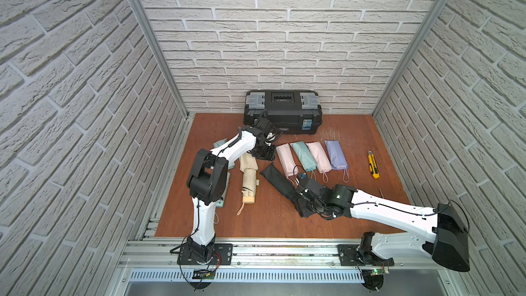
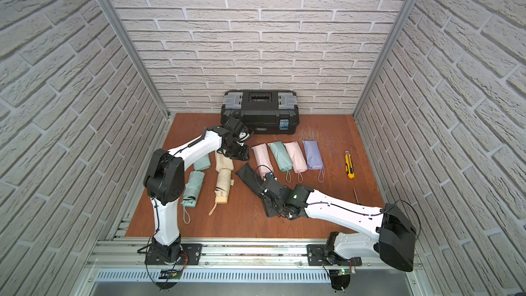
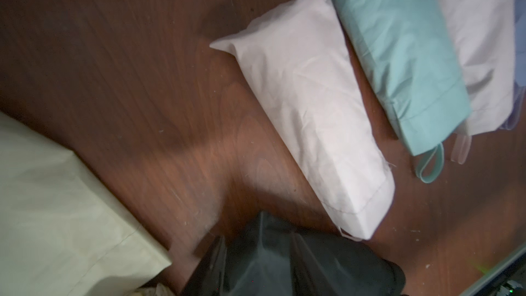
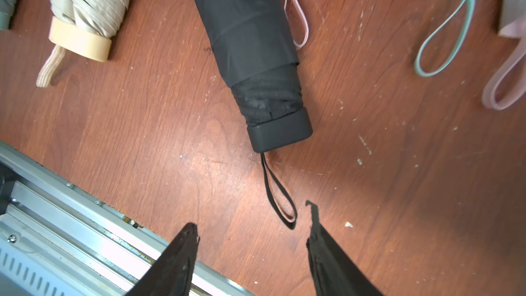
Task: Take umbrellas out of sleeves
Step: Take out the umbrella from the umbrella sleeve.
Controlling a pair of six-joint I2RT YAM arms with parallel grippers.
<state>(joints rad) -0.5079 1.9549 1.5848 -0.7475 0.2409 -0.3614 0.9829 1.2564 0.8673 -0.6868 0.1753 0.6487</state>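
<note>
- Right wrist view: your right gripper (image 4: pixel 252 220) stands wide with nothing between the jaws. It hangs low over the table (image 4: pixel 128 115), just off the handle end.
- The wrist loop (image 4: pixel 280 195) lies flat on the wood, its tip just beside one fingertip and not gripped.
- The loop runs to the black umbrella (image 4: pixel 274 109). The handle and a short band of rolled fabric are out; the rest sits inside the black sleeve (image 4: pixel 242 18).
- In both top views your left gripper (image 1: pixel 266 155) is at the sleeve's far, closed end. The left wrist view is blurred. Dark fabric shows between the fingers, but I cannot tell whether the jaws pinch it or stand clear.
- Further out, the cream umbrella (image 1: pixel 248 186) and the mint umbrella (image 2: pixel 193 192) lie bare, each at the mouth of its limp sleeve. The row of four full sleeves (image 1: pixel 310 156) looks untouched.
- My read of the step: this is the third extraction, the black one, barely begun.
- For the next move, close the right gripper on the handle block, not the thin loop.
- Check that the left gripper holds sleeve fabric only.
- Then pull straight along the umbrella's axis toward the rail (image 4: pixel 71 209).
- Risk: if the left gripper traps the umbrella tip through the fabric, sleeve and umbrella will likely drag together.
</note>
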